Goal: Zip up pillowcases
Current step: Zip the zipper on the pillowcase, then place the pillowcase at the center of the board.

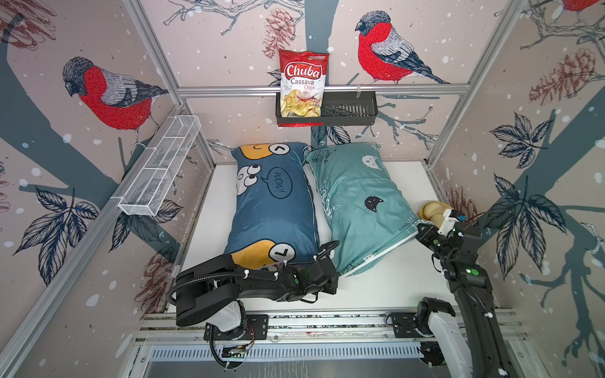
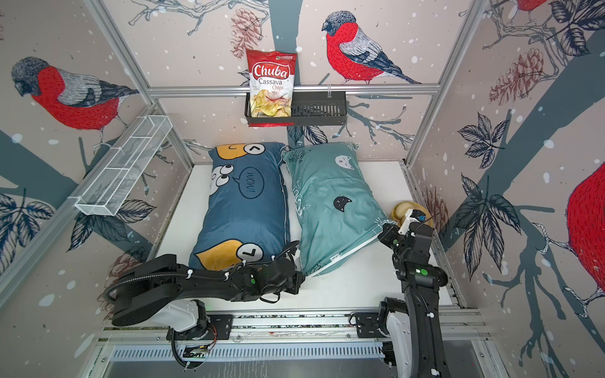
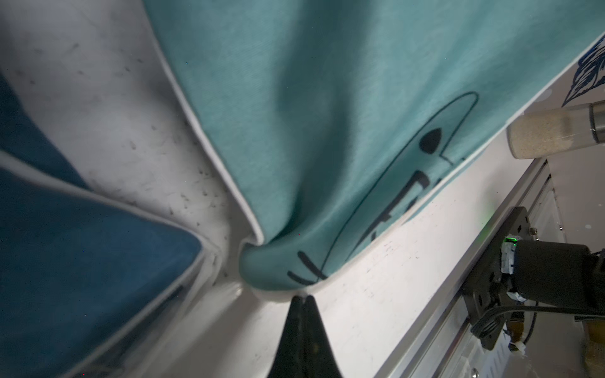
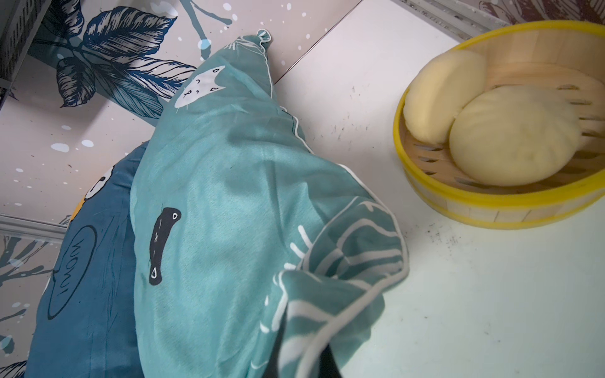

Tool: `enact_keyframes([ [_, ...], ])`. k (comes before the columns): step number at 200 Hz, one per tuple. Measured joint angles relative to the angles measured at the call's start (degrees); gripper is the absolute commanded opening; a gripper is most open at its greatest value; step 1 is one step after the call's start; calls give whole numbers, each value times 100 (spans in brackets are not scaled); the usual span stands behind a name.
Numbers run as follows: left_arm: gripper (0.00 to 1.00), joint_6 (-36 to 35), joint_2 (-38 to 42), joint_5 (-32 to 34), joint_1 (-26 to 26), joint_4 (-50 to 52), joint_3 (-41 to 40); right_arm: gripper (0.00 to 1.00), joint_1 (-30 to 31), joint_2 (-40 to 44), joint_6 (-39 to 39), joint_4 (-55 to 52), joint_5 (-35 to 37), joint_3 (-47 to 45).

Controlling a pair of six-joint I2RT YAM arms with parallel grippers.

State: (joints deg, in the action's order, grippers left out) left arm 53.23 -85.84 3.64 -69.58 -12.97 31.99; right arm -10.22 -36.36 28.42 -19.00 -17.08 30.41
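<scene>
Teal pillowcase (image 1: 357, 203) lies at the scene's centre, with the dark blue pillowcase (image 1: 275, 209) just beside it at 9 o'clock. We see the left gripper (image 3: 302, 299) pressed together at the teal one's 7 o'clock corner, tips against its white edge. The right gripper (image 1: 420, 229) pinches its 4 o'clock corner, and a bamboo steamer (image 4: 491, 203) sits near at 3 o'clock

Black arms (image 1: 248, 284) with white base joints (image 1: 226, 315), ribbed black cable (image 1: 209, 277), green lights (image 1: 473, 271)
</scene>
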Motion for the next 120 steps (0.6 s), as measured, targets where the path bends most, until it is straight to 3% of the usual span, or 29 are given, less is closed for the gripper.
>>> enact_keyframes([
  [67,0,61,70,87,0,37,-33,0,-68,-44,-15,92,37,-33],
  [76,1,61,70,90,0,55,-4,17,-70,-44,-17,98,37,-44],
  [86,23,68,72,98,0,57,15,46,-72,-46,-24,96,33,-42],
  [98,44,74,116,103,0,72,20,71,-74,-63,-127,70,33,9],
  [120,68,79,264,114,0,179,114,98,-74,-33,-289,-83,39,260],
])
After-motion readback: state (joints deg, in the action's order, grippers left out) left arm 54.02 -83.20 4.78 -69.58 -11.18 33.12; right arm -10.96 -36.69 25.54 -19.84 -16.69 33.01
